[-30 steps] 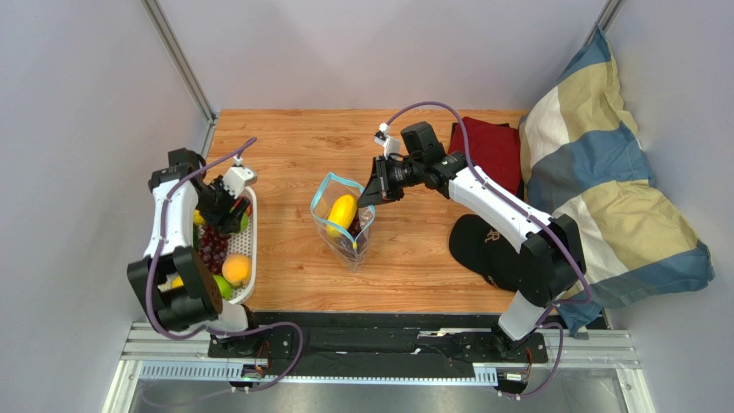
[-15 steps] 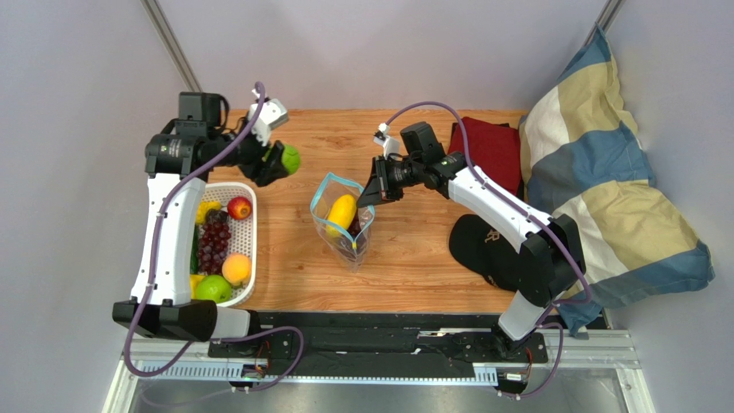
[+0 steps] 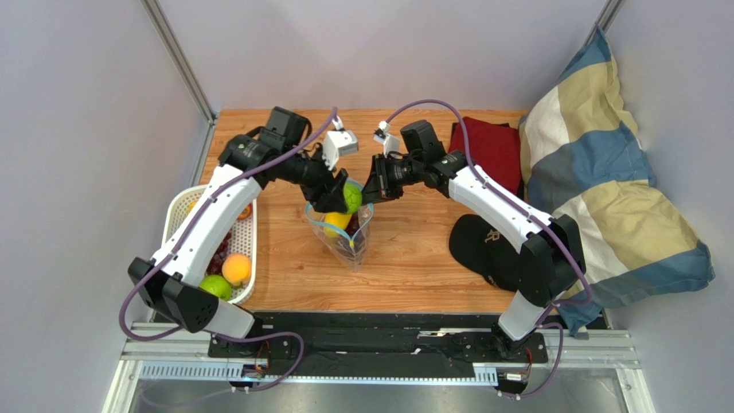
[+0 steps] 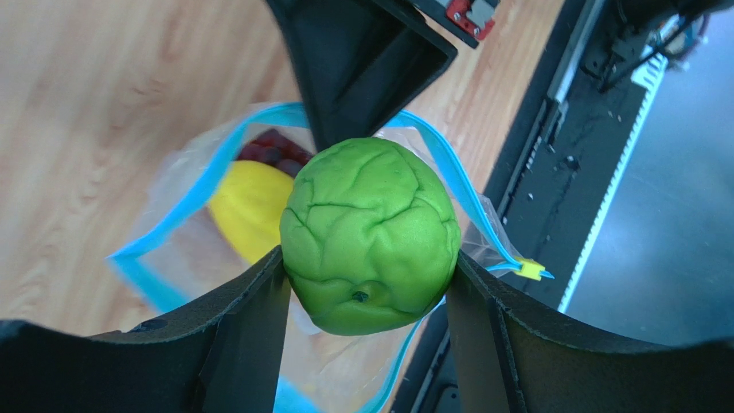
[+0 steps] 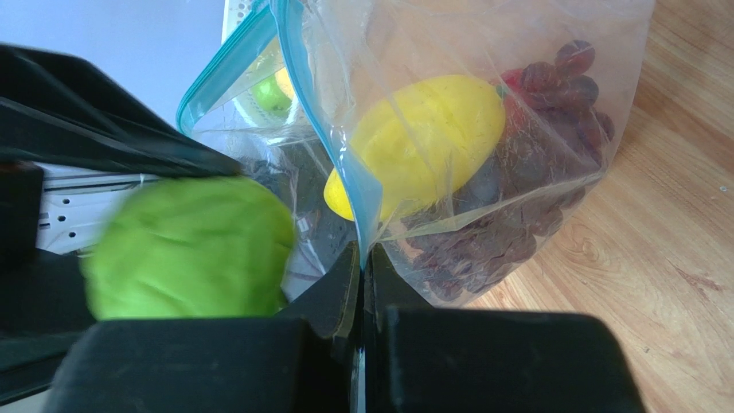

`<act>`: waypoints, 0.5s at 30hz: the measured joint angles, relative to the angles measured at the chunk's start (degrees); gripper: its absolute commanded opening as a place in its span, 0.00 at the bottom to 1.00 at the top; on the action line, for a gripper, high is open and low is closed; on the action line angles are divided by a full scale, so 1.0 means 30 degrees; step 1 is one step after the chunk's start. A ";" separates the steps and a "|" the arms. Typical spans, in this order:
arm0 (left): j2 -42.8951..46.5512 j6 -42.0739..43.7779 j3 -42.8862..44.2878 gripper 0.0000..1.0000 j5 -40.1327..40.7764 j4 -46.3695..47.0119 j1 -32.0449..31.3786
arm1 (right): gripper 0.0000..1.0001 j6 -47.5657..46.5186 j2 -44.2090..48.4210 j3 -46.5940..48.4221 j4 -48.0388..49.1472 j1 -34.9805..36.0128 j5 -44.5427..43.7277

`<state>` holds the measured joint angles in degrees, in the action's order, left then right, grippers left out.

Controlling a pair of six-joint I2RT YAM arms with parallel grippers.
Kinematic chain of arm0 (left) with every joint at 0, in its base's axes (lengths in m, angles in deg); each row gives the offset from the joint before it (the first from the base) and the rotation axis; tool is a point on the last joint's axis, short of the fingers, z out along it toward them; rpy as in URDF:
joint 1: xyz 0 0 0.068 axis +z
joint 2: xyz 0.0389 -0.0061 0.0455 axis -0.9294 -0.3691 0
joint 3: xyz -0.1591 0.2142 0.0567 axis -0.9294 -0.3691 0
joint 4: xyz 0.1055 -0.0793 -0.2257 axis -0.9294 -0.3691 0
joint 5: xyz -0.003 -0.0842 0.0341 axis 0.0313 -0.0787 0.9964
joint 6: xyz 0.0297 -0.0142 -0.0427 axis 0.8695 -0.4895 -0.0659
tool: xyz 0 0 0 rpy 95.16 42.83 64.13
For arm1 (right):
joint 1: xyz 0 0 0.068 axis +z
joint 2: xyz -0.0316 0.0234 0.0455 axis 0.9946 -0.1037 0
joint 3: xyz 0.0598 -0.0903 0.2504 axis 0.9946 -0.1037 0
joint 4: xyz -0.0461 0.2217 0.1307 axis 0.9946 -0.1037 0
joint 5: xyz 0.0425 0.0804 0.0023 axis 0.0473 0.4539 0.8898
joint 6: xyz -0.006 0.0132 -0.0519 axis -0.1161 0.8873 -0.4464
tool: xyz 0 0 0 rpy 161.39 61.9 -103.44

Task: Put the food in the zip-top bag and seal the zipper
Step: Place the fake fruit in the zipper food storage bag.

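The clear zip-top bag [image 3: 349, 239] stands open in the middle of the table, its light blue zipper [image 4: 452, 185] held wide. Inside lie a yellow fruit [image 5: 431, 142] and dark purple grapes [image 5: 551, 112]. My left gripper [image 3: 342, 200] is shut on a green cabbage [image 4: 370, 234] and holds it right above the bag's mouth. My right gripper [image 3: 372, 191] is shut on the bag's rim [image 5: 362, 211] at its far right side and holds it up. The green cabbage also shows blurred in the right wrist view [image 5: 194, 249].
A white slatted basket [image 3: 247, 249] at the left holds a green apple [image 3: 214, 286], an orange peach [image 3: 236, 269] and more fruit. A black cap [image 3: 482, 245], a red cloth [image 3: 488, 148] and a plaid pillow [image 3: 603, 181] lie at the right.
My left arm lifted the green cabbage out of the basket, swung right across the table and now holds it over the bag's mouth. The right gripper has kept its hold on the rim.
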<state>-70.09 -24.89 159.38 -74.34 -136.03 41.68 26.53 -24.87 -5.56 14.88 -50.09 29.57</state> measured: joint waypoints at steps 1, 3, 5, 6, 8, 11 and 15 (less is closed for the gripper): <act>-0.0270 0.0007 -0.0335 0.51 0.0066 -0.0073 -0.0342 | 0.00 0.0000 0.0000 0.0007 0.0000 0.0000 0.0000; -0.0678 0.0015 -0.0787 0.60 0.0131 -0.0291 -0.0860 | 0.00 0.0000 0.0000 0.0000 -0.0007 0.0000 0.0000; -0.0831 0.0029 -0.1107 0.84 0.0240 -0.0663 -0.1151 | 0.00 0.0000 0.0000 0.0000 -0.0007 0.0000 0.0000; -0.0831 0.0087 -0.1151 0.99 0.0321 -0.0852 -0.1217 | 0.00 0.0000 0.0000 0.0000 0.0000 0.0000 0.0000; -0.0750 0.0233 -0.1129 0.99 0.0466 -0.1231 -0.1217 | 0.00 -0.0007 0.0000 0.0000 -0.0007 0.0000 0.0000; -0.0386 0.0168 -0.1035 0.99 0.0852 -0.1778 -0.1151 | 0.00 -0.0007 0.0000 0.0000 -0.0007 0.0000 0.0000; 0.0911 0.0044 -0.0517 0.99 0.0896 -0.2069 -0.0073 | 0.00 -0.0007 0.0000 0.0000 -0.0015 0.0000 0.0000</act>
<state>-67.35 -24.76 157.83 -71.66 -142.23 41.47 26.51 -24.87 -5.56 14.84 -50.09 29.57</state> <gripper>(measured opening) 0.989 0.011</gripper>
